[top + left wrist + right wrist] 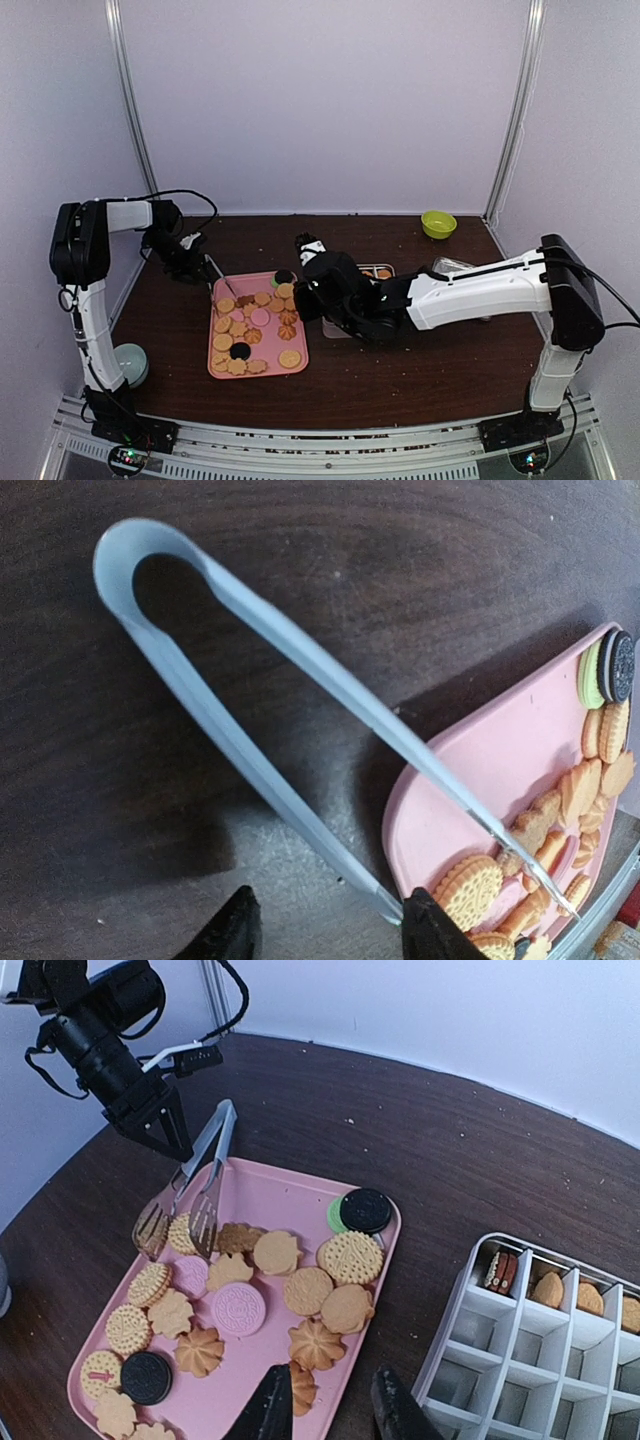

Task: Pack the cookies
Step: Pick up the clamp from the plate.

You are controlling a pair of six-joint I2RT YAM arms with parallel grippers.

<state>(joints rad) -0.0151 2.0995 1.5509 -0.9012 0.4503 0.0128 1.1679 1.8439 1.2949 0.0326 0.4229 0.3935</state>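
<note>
Several cookies (350,1257), mostly golden rounds and flower shapes with a few pink and black ones, lie on a pink tray (270,1200). Metal tongs (290,650) rest on the table, tips on the cookies at the tray's left edge. My left gripper (335,930) hovers over the tongs with fingers apart; one tong arm runs up against its right fingertip (430,930). My right gripper (332,1405) hangs open above the tray's near right edge, and a flower cookie (308,1390) lies partly under its left finger. A white compartment box (520,1360) to the right holds a few cookies (546,1288) in its far cells.
The top view shows a green bowl (438,223) at the back right and a pale round cup (130,362) beside the left arm's base. My right arm (470,290) stretches across the table and covers most of the box (378,270). White walls stand behind and to both sides.
</note>
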